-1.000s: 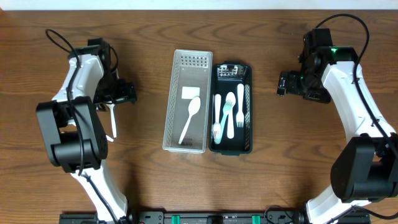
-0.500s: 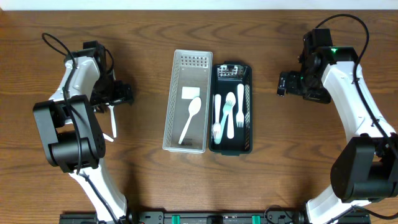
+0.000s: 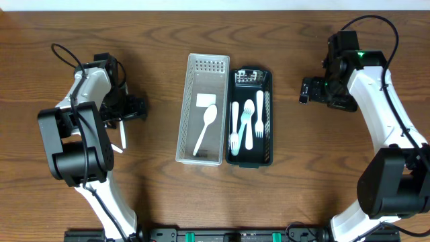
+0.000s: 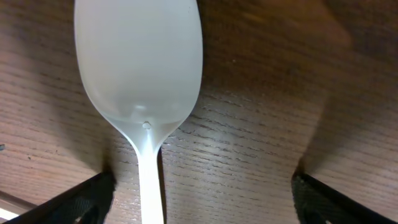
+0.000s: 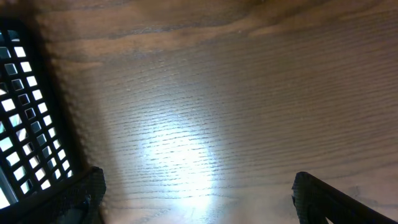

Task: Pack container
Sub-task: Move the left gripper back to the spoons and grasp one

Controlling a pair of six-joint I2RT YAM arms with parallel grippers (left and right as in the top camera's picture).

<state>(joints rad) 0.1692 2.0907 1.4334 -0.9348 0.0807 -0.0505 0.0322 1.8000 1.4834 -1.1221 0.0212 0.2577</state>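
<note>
A white plastic spoon (image 4: 138, 62) lies on the wooden table, its bowl filling the left wrist view and its handle running back between my left gripper's fingers (image 4: 202, 208). The fingers are open, one on each side of the handle and apart from it. In the overhead view the left gripper (image 3: 129, 111) sits over this spoon (image 3: 123, 136), left of the baskets. A white basket (image 3: 191, 81) holds another white spoon (image 3: 206, 126). A black basket (image 3: 267, 81) beside it holds white forks (image 3: 247, 124). My right gripper (image 3: 310, 91) is open and empty, right of the black basket.
The black basket's mesh wall (image 5: 22, 112) shows at the left edge of the right wrist view, with bare wood between the right fingers (image 5: 205, 199). A small white square piece (image 3: 205, 100) lies in the white basket.
My left gripper has shifted slightly toward the front over the spoon on the table. The right arm has not moved.
</note>
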